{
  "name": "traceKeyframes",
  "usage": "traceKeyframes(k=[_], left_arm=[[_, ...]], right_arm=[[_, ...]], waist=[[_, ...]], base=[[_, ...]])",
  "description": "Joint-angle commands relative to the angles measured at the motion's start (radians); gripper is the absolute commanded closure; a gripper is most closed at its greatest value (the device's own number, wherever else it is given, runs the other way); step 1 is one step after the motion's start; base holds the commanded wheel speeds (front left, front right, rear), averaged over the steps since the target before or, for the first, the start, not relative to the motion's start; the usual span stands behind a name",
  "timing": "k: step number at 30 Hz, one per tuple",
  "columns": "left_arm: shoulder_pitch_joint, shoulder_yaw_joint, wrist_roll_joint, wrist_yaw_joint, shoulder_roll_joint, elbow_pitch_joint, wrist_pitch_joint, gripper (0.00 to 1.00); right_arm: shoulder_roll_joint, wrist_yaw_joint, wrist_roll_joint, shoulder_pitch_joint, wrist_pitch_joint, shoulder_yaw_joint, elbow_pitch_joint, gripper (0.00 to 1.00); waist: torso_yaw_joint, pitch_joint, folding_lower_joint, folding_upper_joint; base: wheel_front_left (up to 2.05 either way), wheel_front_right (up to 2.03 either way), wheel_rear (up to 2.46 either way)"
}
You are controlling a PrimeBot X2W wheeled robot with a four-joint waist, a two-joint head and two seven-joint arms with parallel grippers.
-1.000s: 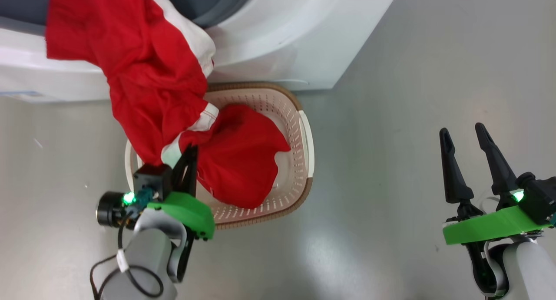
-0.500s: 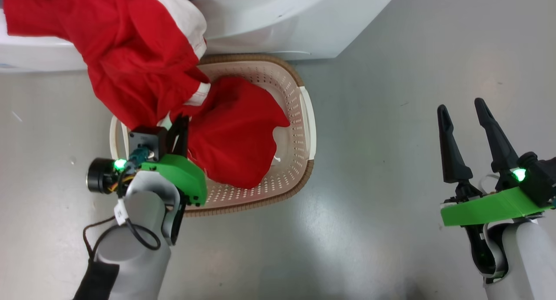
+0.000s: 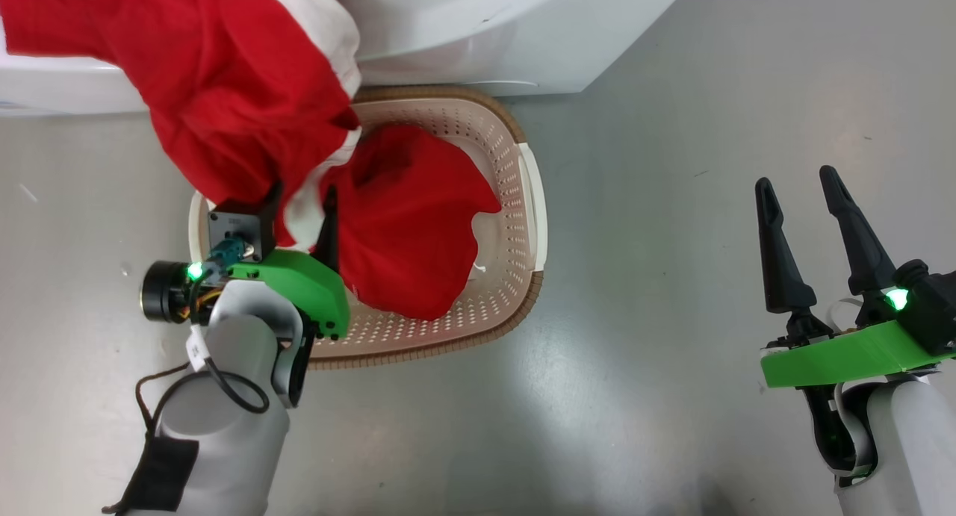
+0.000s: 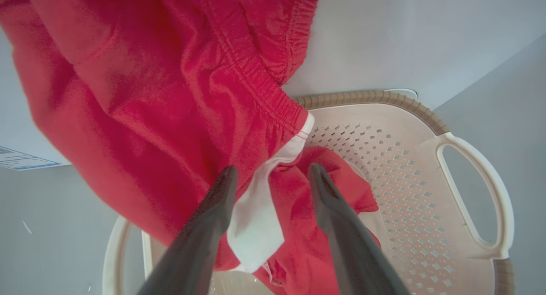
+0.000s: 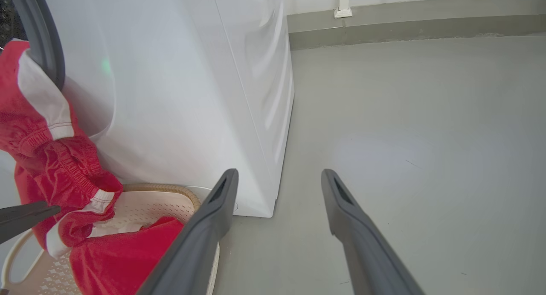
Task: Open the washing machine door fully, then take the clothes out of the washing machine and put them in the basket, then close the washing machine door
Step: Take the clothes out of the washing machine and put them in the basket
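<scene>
Over the basket [image 3: 508, 225] rim, left hand [image 3: 302, 193] (fingers apart) astride clothes [image 3: 239, 90]

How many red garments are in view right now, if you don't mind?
2. One red garment lies in the basket; the other garment hangs from the washing machine, its white cuff between the left gripper's open fingers. More may be hidden inside the machine.
</scene>
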Motion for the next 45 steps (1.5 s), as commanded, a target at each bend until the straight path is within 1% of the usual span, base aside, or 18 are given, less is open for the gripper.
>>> traceKeyframes(k=[1, 10, 23, 35, 41, 45], left_arm=[[0.016, 0.024, -0.007, 0.001, 0.027, -0.022, -0.005, 0.00], [0.057, 0.054, -0.032, -0.006, 0.027, -0.120, -0.005, 0.00], [0.176, 0.143, -0.016, -0.006, 0.027, -0.347, -0.005, 0.00], [0.379, 0.220, 0.045, -0.007, 0.027, -0.643, -0.005, 0.00], [0.484, 0.240, 0.068, -0.007, 0.027, -0.756, -0.005, 0.00], [0.537, 0.256, 0.059, 0.004, 0.027, -0.829, -0.005, 0.00]], right_arm=[[-0.007, 0.005, -0.003, 0.001, -0.006, 0.016, -0.022, 0.00], [-0.016, 0.005, -0.006, 0.008, -0.006, 0.008, -0.017, 0.00], [-0.024, 0.005, -0.006, 0.029, -0.006, 0.003, -0.013, 0.00], [-0.026, 0.005, -0.004, 0.061, -0.006, 0.004, -0.009, 0.00], [-0.023, 0.005, -0.002, 0.075, -0.006, 0.008, -0.007, 0.00], [-0.025, 0.005, 0.001, 0.076, -0.006, 0.011, -0.006, 0.00]], waist=[[0.004, -0.004, 0.0000, 0.0000], [0.030, -0.028, 0.0000, 0.0000], [0.057, -0.078, 0.0000, 0.0000], [0.062, -0.131, 0.0000, 0.0000], [0.064, -0.150, 0.0000, 0.0000], [0.063, -0.154, 0.0000, 0.0000]], base=[[0.00, 0.00, 0.00], [0.00, 0.00, 0.00], [0.00, 0.00, 0.00], [0.00, 0.00, 0.00], [0.00, 0.00, 0.00], [0.00, 0.00, 0.00]])
